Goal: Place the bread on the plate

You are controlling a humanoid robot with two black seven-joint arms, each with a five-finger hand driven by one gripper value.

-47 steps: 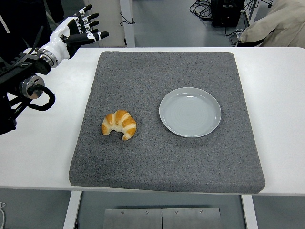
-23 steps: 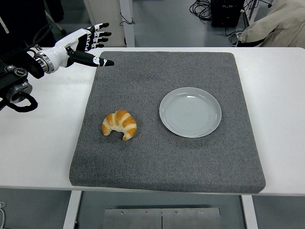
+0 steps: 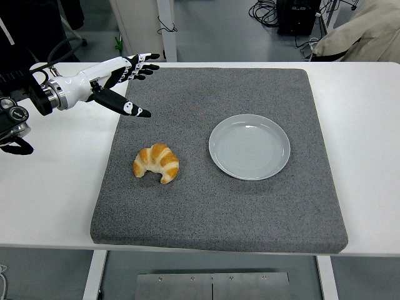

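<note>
A golden croissant [image 3: 157, 163] lies on the left part of a grey mat [image 3: 219, 206]. An empty pale grey plate [image 3: 249, 147] sits on the mat to its right, about a hand's width away. My left hand [image 3: 134, 84] is open with its fingers spread, above the mat's far left corner, behind and a little left of the croissant and clear of it. It holds nothing. My right hand is out of view.
The mat covers most of the white table [image 3: 369, 131]. A person's beige sleeve [image 3: 359, 34] shows at the top right, beyond the table's far edge.
My left hand has moved right and down toward the croissant, from beyond the mat's far left corner to over it. Its fingers stay spread. Croissant and plate have not moved.
</note>
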